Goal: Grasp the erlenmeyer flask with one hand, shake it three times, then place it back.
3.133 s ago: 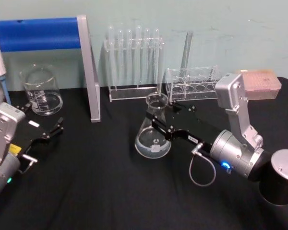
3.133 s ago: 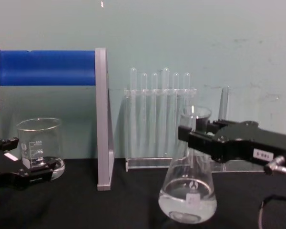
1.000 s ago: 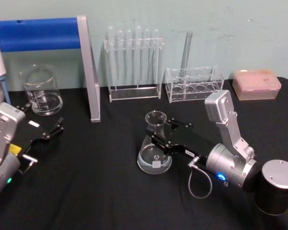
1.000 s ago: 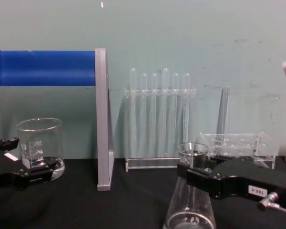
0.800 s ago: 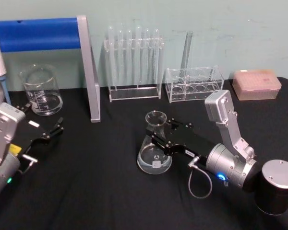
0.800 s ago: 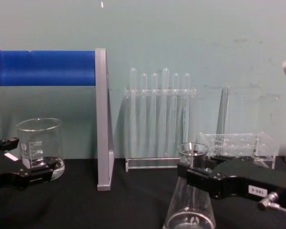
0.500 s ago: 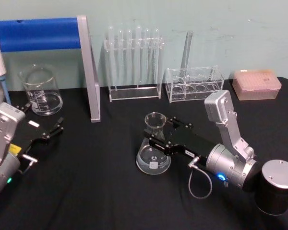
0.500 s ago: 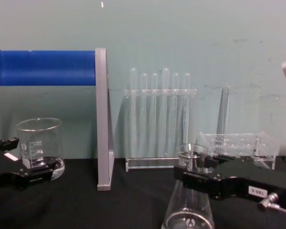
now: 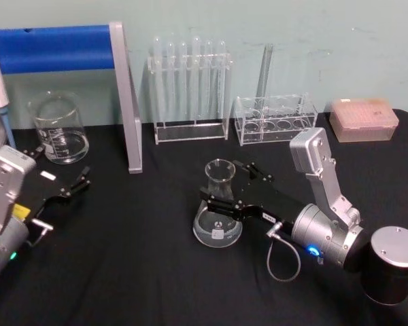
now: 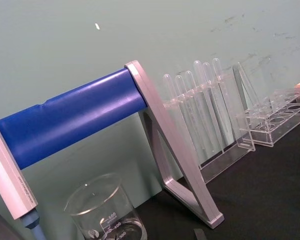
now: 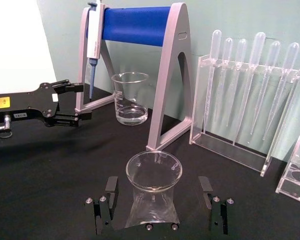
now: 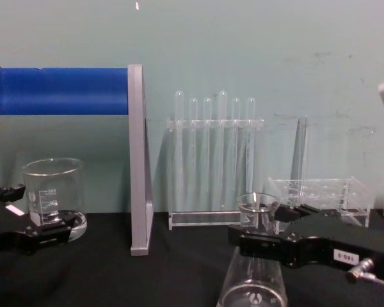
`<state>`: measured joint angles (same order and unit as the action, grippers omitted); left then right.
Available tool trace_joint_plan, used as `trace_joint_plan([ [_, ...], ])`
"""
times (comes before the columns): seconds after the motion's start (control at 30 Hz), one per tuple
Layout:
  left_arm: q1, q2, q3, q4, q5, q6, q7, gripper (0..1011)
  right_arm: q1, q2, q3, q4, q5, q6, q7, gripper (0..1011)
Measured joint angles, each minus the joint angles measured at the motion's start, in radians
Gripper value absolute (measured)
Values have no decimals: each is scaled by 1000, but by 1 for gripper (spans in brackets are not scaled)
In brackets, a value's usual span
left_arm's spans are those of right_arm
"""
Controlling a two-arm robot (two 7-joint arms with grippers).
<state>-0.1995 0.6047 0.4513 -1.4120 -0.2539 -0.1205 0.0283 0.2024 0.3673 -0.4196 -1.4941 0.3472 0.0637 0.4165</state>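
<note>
On the black table [image 9: 136,272], right gripper [image 9: 224,185] has released the erlenmeyer flask [image 9: 218,217]

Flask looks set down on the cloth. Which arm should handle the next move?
Right. The right gripper sits open on either side of the erlenmeyer flask neck, so it only needs to back away. The left gripper idles far off by the beaker.
</note>
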Motion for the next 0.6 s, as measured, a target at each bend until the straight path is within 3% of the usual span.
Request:
trace_joint_plan([
  [0.33,0,0,0,0,0,0,0,1001,-1,9,2,-1,3,-3,10,1000],
  [0.6,0,0,0,0,0,0,0,1001,-30,69,15,-36,19,-7,48,1000],
])
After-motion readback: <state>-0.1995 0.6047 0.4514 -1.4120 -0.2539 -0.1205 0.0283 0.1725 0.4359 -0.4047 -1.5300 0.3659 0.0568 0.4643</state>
